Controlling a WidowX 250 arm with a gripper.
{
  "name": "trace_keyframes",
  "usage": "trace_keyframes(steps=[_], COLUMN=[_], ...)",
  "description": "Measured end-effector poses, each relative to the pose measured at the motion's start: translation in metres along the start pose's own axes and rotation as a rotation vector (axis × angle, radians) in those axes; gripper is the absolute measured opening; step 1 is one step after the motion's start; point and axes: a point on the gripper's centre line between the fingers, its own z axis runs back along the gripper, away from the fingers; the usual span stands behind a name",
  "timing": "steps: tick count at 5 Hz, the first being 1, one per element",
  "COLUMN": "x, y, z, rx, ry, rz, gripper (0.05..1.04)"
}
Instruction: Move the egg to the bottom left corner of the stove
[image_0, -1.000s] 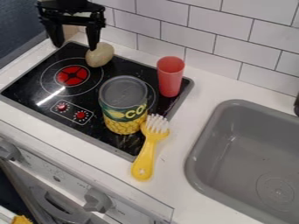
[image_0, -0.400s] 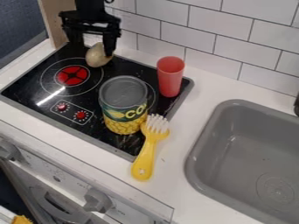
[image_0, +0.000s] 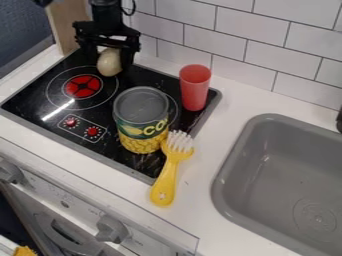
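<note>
While its left part runs beyond the view's edge, the oven front (image_0: 65, 197) lies nearest, with a grey knob (image_0: 112, 230) on it. A yellow thing (image_0: 25, 251), cut off at the bottom left, is hard to make out. Behind the oven front, a yellow brush (image_0: 165, 185) lies with its handle partly on the counter (image_0: 200, 215) and its white bristles just beside a corn can (image_0: 141, 122). To the right, the sink (image_0: 224, 175) is cut off by the view's edge. The can stands on the stove (image_0: 110, 159) and hides part of the burner ring behind it. Farther back, a red cup (image_0: 194, 90) stands upright near the stove's right edge.

At the far side of the stove, beyond the red burner (image_0: 83, 86) and slightly to its right, is the egg (image_0: 109, 62). The black gripper (image_0: 109, 65) hangs over it, its two fingers spread wide enough to stand on either side. It appears open around the egg rather than clamped on it; whether either finger touches the shell cannot be told. The gripper's body covers the egg's top. Behind rises the tiled wall (image_0: 254, 55).
</note>
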Motion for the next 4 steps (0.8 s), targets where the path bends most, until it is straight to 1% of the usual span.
trace_keyframes(steps=[1,2,3,4], x=[0.0001,0.0001,-0.0020,-0.0048], y=[0.0009,-0.0004,-0.0029,-0.0008], z=[-0.0015,-0.0029,-0.0032,0.0060], rx=[0.013,0.002,-0.013,-0.030], ry=[0.011,0.006,0.018,0.065], rz=[0.004,0.018,0.026,0.094], gripper=[0.857,0.857,0.856,0.856])
